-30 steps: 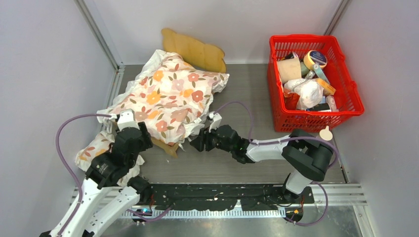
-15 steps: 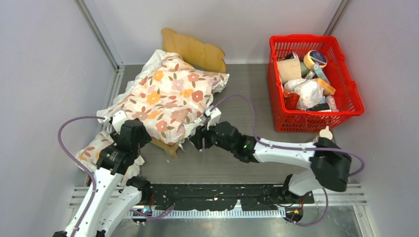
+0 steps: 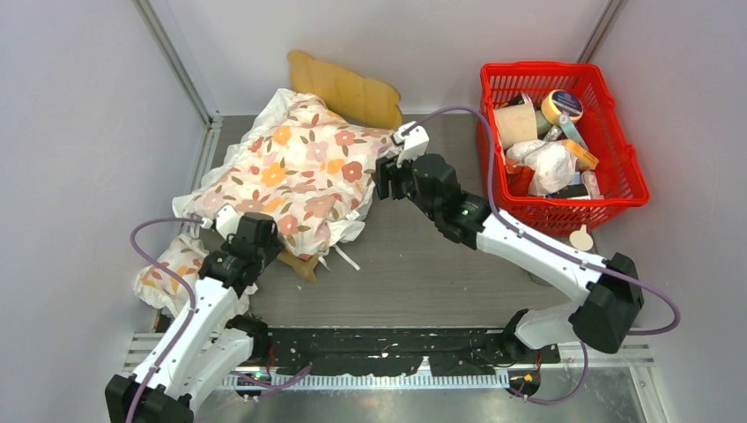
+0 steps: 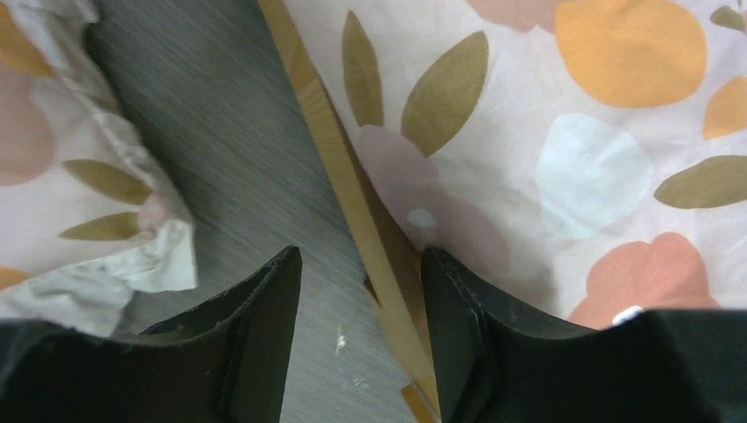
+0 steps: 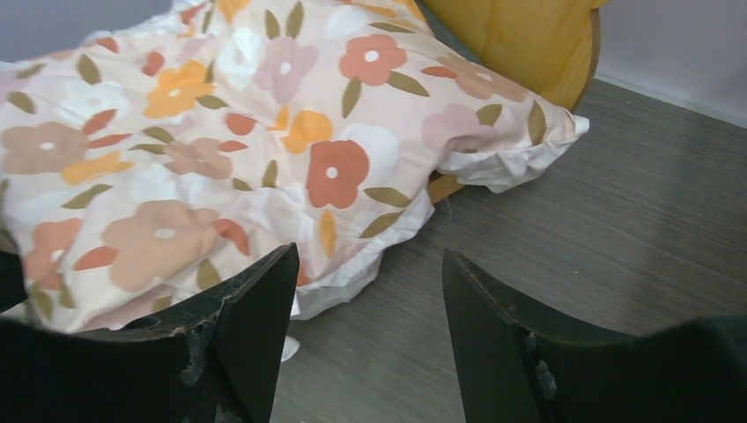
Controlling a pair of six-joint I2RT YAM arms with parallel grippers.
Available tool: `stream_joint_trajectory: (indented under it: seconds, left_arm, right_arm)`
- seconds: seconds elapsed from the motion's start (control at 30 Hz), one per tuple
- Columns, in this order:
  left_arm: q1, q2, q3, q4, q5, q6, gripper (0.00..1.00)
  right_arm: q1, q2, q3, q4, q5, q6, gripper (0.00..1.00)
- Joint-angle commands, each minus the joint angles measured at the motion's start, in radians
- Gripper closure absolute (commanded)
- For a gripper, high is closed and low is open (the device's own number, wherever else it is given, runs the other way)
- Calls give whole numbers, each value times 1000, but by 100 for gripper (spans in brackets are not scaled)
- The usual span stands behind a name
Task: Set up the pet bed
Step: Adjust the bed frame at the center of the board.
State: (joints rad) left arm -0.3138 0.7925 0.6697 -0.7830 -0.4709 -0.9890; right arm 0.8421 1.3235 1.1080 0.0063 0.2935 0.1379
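Observation:
The pet bed's scalloped wooden headboard (image 3: 345,90) stands at the back, and its near wooden corner (image 3: 299,264) pokes out in front. A white floral cushion (image 3: 299,172) covers the rest, hiding the grey surface. My left gripper (image 3: 262,233) is open at the bed's near-left edge. In the left wrist view the wooden rail (image 4: 352,189) runs between the open jaws (image 4: 361,295), close to the right finger, with the cushion (image 4: 573,132) over it. My right gripper (image 3: 386,179) is open and empty by the cushion's right corner. The right wrist view shows the gripper (image 5: 370,300), the cushion (image 5: 220,150) and the headboard (image 5: 520,44).
A red plastic basket (image 3: 617,150) full of mixed items stands at the back right. A second floral piece (image 3: 166,269) lies at the left by my left arm, and also shows in the left wrist view (image 4: 70,176). Walls close in on the left, back and right.
My right gripper has let go of the cushion's near edge and moved back and right to its right corner. My left gripper has come down to the bed's near rail.

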Motion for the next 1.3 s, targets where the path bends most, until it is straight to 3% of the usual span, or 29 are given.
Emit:
stream_joint_trajectory:
  seconds: [0.0, 0.13, 0.27, 0.47, 0.7, 0.9, 1.0, 1.07, 1.13, 1.2, 1.27]
  left_arm:
    - [4, 2, -90, 141, 39, -103, 47]
    - [4, 55, -101, 167, 35, -65, 56]
    - [4, 117, -68, 181, 2, 17, 100]
    - [4, 107, -29, 144, 52, 201, 100]
    - [4, -166, -100, 137, 168, 365, 100]
    - [4, -233, -96, 142, 300, 450, 100]
    - [4, -226, -74, 117, 287, 486, 100]
    - [4, -228, -67, 132, 229, 524, 100]
    - [5, -214, -51, 157, 143, 568, 100]
    - [14, -160, -27, 194, 58, 604, 100]
    - [47, -83, 16, 243, 35, 634, 100]
  right_arm:
    - [-81, 106, 115, -42, -26, -80, 33]
    - [-147, 205, 207, -72, -31, -99, 31]
    - [-196, 260, 276, -100, -67, -93, 29]
    - [-245, 283, 328, -95, -87, -130, 23]
    - [-299, 367, 433, -113, -174, -224, 11]
    - [-315, 540, 646, -187, -161, -276, 10]
    - [-321, 626, 740, -225, -135, -302, 10]
    - [-324, 660, 787, -285, -112, -311, 17]
    - [-329, 659, 799, -342, -71, -286, 48]
    - [-336, 619, 759, -360, -67, -247, 63]
    - [-336, 564, 704, -353, -85, -220, 86]
